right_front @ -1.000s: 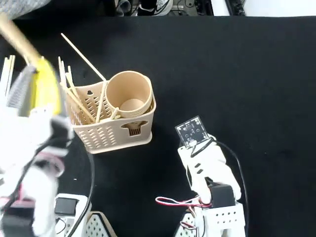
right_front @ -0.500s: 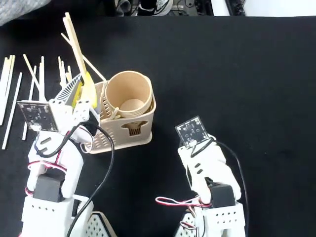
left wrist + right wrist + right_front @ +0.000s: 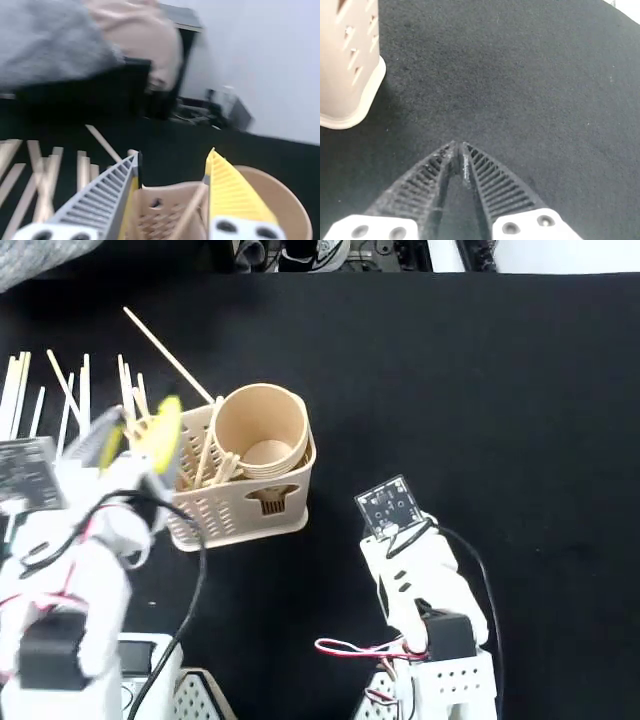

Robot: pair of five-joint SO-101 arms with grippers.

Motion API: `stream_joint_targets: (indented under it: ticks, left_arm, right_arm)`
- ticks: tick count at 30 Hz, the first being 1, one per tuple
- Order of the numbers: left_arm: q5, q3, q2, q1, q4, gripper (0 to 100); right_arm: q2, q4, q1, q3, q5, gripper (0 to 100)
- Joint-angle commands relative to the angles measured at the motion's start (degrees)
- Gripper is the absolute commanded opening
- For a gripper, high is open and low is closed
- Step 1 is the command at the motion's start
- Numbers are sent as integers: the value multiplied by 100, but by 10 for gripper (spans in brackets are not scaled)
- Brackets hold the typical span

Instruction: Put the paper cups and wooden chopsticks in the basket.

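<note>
At the basket [image 3: 240, 508] rim, left pincer [image 3: 172, 156] spread, chopsticks [image 3: 207, 454] resting inside basket

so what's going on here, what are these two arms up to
The left arm's end effector hangs open over the basket, above the side that holds several wooden chopsticks. Nested paper cups stand in the basket's other side. In the high view, loose chopsticks lie on the table to the left of the basket. The right end effector is shut, low over bare table near the basket, holding nothing.
</note>
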Motion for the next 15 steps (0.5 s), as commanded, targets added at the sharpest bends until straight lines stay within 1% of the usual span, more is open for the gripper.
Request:
stream_joint_targets:
  ticks: [1,4,6,10,15]
  left_arm:
    - [-35,-1991,1240,-892,1415,220]
    - [-18,-2765,2321,-1358,2066,220]
    - [-9,-3108,2963,-1657,2312,220]
    - [0,-3495,4070,-2185,2365,220]
    - [0,-3908,5354,-2571,2277,220]
  right_arm:
    - [-462,0,70,-22,-18,12]
    - [-462,0,70,-22,-18,12]
    - [-462,0,70,-22,-18,12]
    - [-462,0,70,-22,-18,12]
    - [-462,0,70,-22,-18,12]
